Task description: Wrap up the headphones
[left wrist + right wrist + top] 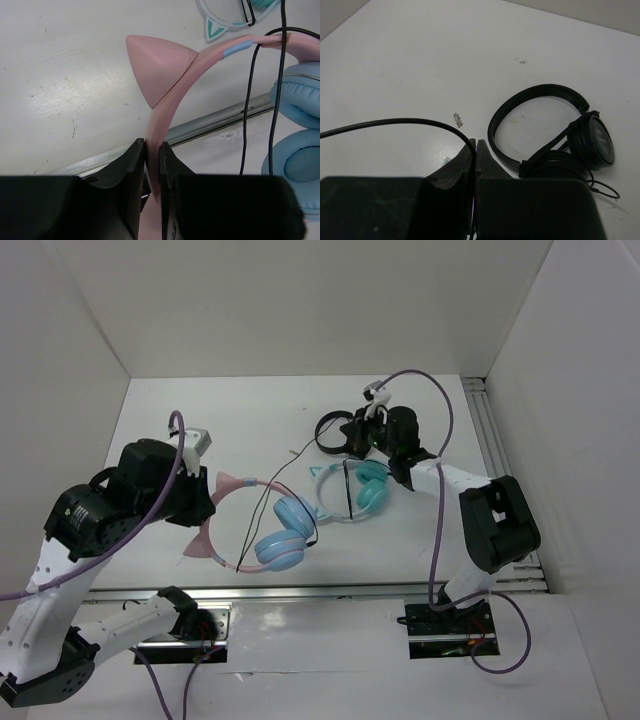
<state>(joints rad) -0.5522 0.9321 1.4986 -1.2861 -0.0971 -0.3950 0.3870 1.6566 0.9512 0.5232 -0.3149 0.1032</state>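
Your left gripper [152, 150] clamps the pink band [172, 97] of the headphones [272, 532], near the front edge of the table [200, 415]. Farther out, your right gripper [475, 145] pinches their thin black cable [395, 121], which mostly trails loose; I judge nearly all the winding remains to do.

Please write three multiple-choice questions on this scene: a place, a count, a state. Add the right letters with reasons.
1. Where do the black headphones lie?
A. by the left arm's base
B. on the wall
C. near the right fingers

2. How many headphone sets are on the table?
A. two
B. three
C. four

3. The left fingers are:
A. shut on the pink headband
B. open
C. shut on an ear cup

1 C: they lie beside those fingertips.
2 B: pink-and-blue set, white-and-teal set, black one.
3 A: the band sits clamped between them.
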